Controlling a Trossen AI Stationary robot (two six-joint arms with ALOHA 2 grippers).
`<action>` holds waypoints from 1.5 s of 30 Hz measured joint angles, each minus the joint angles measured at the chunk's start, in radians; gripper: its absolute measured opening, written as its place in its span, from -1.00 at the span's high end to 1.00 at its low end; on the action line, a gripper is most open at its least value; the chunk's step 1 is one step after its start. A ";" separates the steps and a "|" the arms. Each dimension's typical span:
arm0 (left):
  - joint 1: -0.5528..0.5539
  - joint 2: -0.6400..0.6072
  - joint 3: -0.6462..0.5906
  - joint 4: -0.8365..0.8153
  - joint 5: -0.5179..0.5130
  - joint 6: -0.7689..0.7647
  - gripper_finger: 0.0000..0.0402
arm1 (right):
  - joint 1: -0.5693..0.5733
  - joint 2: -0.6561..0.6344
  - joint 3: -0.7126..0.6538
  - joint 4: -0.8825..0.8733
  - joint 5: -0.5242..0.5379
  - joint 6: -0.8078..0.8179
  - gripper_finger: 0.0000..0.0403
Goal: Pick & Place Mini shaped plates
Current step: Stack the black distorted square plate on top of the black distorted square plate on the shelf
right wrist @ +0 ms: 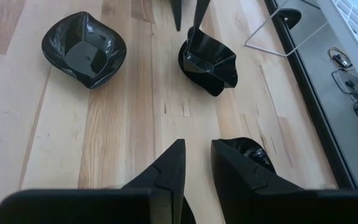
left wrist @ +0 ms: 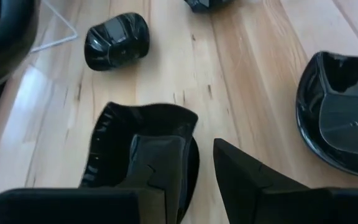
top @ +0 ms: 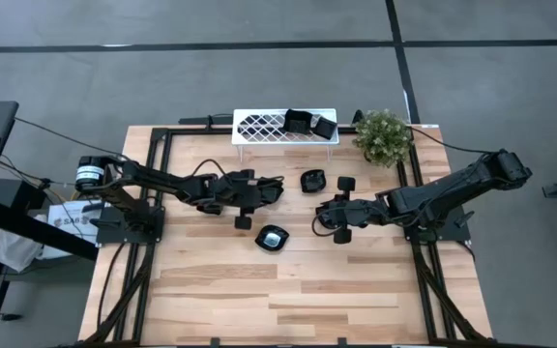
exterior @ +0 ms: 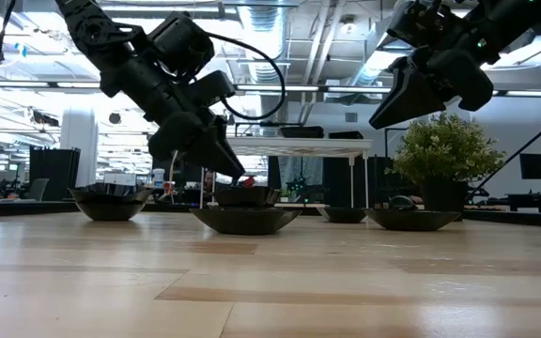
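Black plate point(left wrist: 135, 149), upright, between open fingers point(left wrist: 253, 180)

Hidden and cut-off parts across the four views

In the left wrist view, one dark finger point(left wrist: 160, 180) covers part of a lobed plate point(left wrist: 114, 140), a larger plate point(left wrist: 340, 124) is cut by the right edge, and another point(left wrist: 207, 4) by the top edge. In the right wrist view, a finger point(right wrist: 244, 171) hides most of a plate point(right wrist: 257, 152) at lower right.

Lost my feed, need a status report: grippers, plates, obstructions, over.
Left gripper open, straddling rim of mini plate. Right gripper open, raised. Two plates on white rack. Neighbouring plate close by.
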 joint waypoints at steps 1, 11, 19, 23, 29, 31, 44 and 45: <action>0.000 0.000 0.000 -0.002 0.000 0.000 0.53 | 0.000 0.000 0.000 0.000 0.000 0.000 0.65; 0.000 0.061 0.000 0.014 -0.028 0.011 0.53 | 0.000 0.000 0.000 -0.002 0.000 0.010 0.65; 0.000 0.093 0.000 0.026 -0.031 0.011 0.53 | 0.000 0.000 0.000 -0.002 0.000 0.009 0.65; 0.000 0.092 0.000 0.037 -0.031 0.011 0.53 | 0.000 0.000 0.000 -0.001 0.000 0.009 0.65; 0.000 0.092 0.000 0.058 -0.031 0.011 0.55 | 0.000 0.000 0.000 -0.001 0.000 0.009 0.65; 0.000 0.092 0.000 0.061 -0.032 0.012 0.59 | 0.000 0.000 0.000 -0.002 0.000 0.009 0.65; 0.000 0.092 0.000 0.066 -0.078 0.016 0.96 | 0.000 0.000 0.000 -0.001 0.000 0.008 0.65; 0.000 0.091 0.000 0.068 -0.086 0.016 0.97 | 0.000 0.000 0.000 -0.001 0.000 0.008 0.65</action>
